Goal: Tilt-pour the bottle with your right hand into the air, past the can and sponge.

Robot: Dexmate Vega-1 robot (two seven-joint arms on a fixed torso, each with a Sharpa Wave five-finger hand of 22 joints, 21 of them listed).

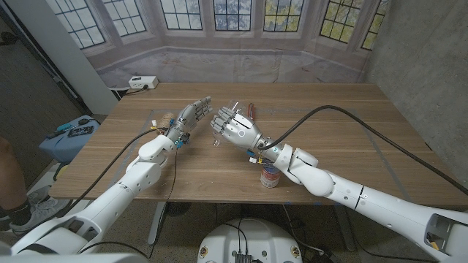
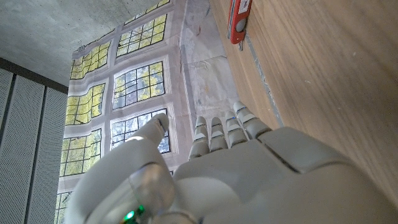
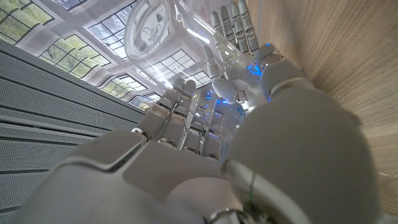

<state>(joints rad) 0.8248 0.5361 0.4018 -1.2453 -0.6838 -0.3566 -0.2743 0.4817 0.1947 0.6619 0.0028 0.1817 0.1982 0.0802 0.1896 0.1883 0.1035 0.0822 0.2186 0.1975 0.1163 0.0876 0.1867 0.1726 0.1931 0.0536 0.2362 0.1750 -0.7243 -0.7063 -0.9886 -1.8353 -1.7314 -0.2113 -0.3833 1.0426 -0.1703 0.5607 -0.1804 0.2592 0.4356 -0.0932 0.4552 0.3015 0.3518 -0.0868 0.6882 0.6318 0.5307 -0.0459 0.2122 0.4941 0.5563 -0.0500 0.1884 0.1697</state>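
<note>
My right hand (image 1: 234,128) is over the middle of the table, its fingers curled around a clear plastic bottle (image 3: 150,30) that I can hardly make out from the head view. In the right wrist view the bottle's round end shows beyond my fingers (image 3: 186,106). My left hand (image 1: 191,115) is close beside the right one with straight, spread fingers and holds nothing; it shows as my left hand (image 3: 235,37) in the right wrist view too. A can (image 1: 270,176) stands under my right forearm near the front edge. A small red object (image 1: 252,111) (image 2: 238,18) lies just behind my right hand.
A white box (image 1: 142,82) sits at the table's far left corner. A blue bin (image 1: 72,134) and a person's leg (image 1: 11,191) are beside the table's left side. A concrete wall (image 1: 420,66) stands on the right. A tiny pale glint below the hands is part of the clear bottle.
</note>
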